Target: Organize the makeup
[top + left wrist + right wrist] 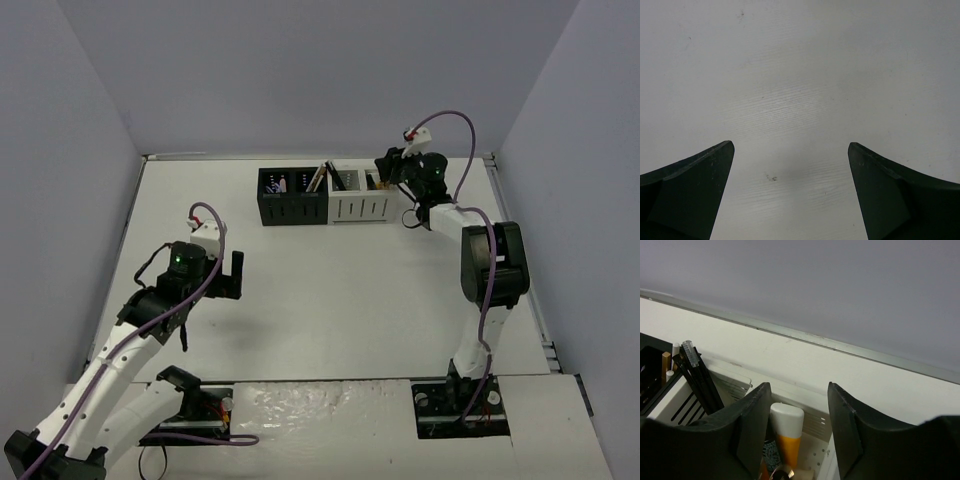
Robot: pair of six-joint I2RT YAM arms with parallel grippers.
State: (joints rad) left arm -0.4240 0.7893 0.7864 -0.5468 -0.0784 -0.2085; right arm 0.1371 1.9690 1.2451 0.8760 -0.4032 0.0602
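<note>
Near the arm bases, one left claw [790,146] hangs spread wide over the surface [350,300], gripping nothing. Farther back, two slotted boxes stand side by side, one black box [292,210] and one white box [360,207]. The right claw [799,386] is released above the white box, where one orange tube [787,440] stands one compartment over from several black pencils [700,380].

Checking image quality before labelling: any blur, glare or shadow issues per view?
Top external: even light, sharp, only soft shadows on the table. Left wrist: fingers dark, slightly soft. Right wrist: fingers underexposed, blurry; orange tube and black pencils readable.
</note>
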